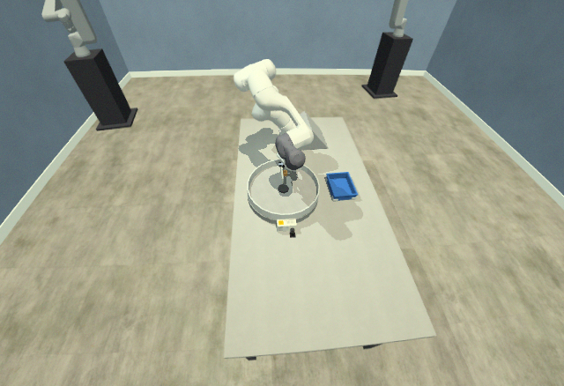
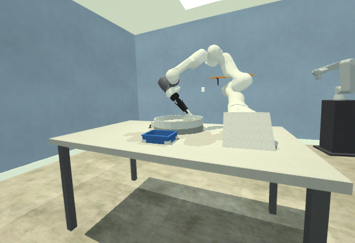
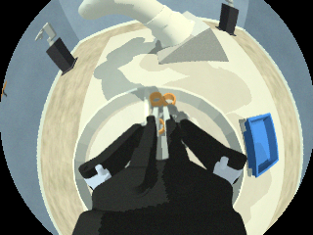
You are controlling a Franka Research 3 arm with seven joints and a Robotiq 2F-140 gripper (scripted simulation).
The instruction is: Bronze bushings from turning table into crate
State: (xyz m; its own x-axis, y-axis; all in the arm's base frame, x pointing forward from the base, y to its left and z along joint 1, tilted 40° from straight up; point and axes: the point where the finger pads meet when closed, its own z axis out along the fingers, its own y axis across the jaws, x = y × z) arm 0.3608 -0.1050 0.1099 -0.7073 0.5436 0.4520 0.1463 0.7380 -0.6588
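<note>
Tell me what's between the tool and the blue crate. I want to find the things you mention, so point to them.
The turning table's raised wall (image 1: 317,187) (image 2: 177,124) (image 3: 221,119) stands between the tool (image 1: 282,164) (image 2: 189,114) (image 3: 160,114) and the blue crate (image 1: 330,186) (image 2: 158,139) (image 3: 250,147), as the top and wrist views show.

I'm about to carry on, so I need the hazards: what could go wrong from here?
The tool is shut beside the bronze bushings, so moving on might push them around. It tilts low near the wall of the turning table and could scrape it. The crate stands outside that wall; a low carry may clip it.
</note>
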